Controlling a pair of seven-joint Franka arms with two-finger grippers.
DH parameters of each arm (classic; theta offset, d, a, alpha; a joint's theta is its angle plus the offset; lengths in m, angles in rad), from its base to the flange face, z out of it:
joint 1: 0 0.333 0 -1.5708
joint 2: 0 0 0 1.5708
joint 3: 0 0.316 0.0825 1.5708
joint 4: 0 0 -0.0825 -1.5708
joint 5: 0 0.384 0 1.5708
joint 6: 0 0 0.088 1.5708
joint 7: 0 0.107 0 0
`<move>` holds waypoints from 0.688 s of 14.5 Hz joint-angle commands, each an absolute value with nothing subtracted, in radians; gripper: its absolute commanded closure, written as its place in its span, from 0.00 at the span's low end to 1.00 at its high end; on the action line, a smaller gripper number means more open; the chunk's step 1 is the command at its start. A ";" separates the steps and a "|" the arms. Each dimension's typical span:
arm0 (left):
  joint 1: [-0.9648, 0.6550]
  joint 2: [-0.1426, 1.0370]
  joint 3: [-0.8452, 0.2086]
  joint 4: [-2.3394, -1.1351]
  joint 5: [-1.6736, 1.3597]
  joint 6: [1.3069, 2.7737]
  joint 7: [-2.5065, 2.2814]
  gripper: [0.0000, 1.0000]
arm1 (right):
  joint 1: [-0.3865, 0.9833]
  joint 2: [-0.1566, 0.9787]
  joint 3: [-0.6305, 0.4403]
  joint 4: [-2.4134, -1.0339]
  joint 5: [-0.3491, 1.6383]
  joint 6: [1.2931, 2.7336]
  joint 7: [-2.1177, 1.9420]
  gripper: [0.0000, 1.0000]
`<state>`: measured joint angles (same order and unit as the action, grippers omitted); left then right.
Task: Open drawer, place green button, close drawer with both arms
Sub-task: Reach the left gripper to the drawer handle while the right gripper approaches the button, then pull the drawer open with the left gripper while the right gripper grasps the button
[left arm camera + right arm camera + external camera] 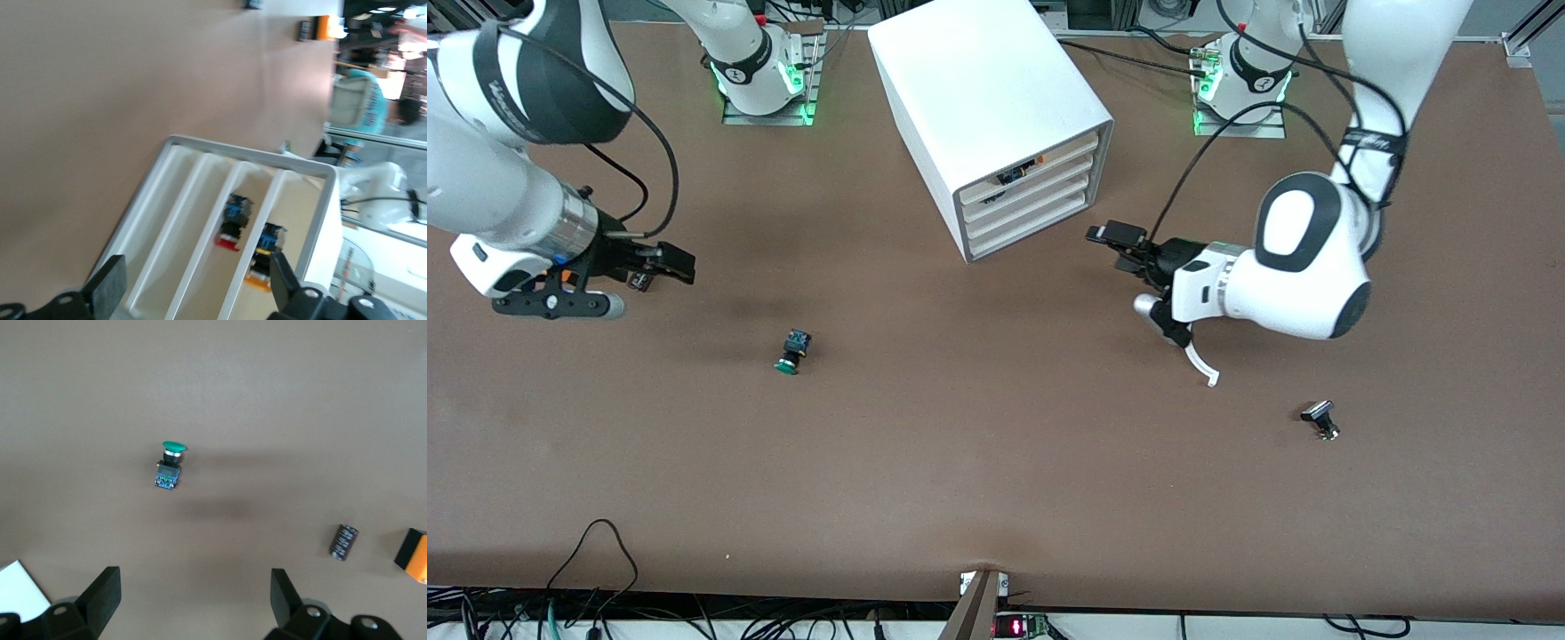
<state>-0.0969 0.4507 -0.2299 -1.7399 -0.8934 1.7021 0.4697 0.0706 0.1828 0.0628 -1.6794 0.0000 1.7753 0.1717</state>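
Note:
The green-capped button [791,352] lies on its side on the brown table, nearer the front camera than the white cabinet [978,98]; it also shows in the right wrist view [169,467]. The four drawers [1032,200] sit stacked in the cabinet's front. In the left wrist view the cabinet's front [200,220] shows a red-capped and an orange-capped button inside. My left gripper [1120,249] is open and empty just in front of the drawers [195,287]. My right gripper [660,267] is open and empty above the table toward the right arm's end [195,595].
A silvery black-capped part [1320,420] lies toward the left arm's end of the table. A black cylinder [344,541] and an orange box [413,557] lie on the table near the right gripper. The arm bases stand at either side of the cabinet.

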 commanded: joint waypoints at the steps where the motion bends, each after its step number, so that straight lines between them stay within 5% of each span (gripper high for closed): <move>1: -0.087 0.477 -0.238 -1.863 -1.050 1.720 0.728 0.06 | 0.078 0.218 0.060 -1.686 0.015 1.828 0.202 0.00; 5: -0.086 0.639 -0.238 -1.905 -1.162 1.713 1.035 0.06 | 0.078 0.245 0.061 -1.753 0.028 1.952 0.202 0.01; 10: -0.092 0.696 -0.258 -1.969 -1.213 1.706 1.149 0.32 | 0.103 0.259 0.067 -1.887 0.032 2.170 0.207 0.00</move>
<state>-0.0932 0.7135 -0.2410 -1.9258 -1.1689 1.7107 1.1026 0.0933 0.2715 0.0653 -1.8225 0.0162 2.0941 0.1924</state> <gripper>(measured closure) 0.269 0.004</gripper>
